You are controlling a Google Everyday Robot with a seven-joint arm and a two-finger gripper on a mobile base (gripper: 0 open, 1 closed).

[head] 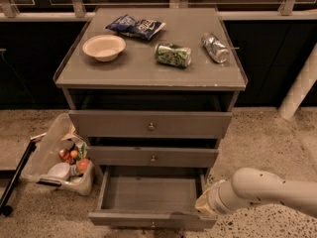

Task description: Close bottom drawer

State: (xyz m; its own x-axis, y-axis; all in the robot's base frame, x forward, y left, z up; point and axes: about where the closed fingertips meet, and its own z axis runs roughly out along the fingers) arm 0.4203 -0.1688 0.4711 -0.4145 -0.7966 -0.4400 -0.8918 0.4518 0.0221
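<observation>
The bottom drawer (148,195) of the grey cabinet is pulled out, showing a shallow bare grey tray. Its flat front (148,220) lies at the picture's lower edge, with a small brass knob (152,225) barely in view. My arm (262,190) reaches in from the right, low down. Its gripper (205,206) is at the drawer's right front corner, by the side wall.
The middle drawer (152,156) and top drawer (150,124) sit above, each with a knob. On the cabinet top lie a bowl (104,46), a blue chip bag (136,27), a green can (173,54) and a silver can (215,47). A clear bin (57,157) with food stands left.
</observation>
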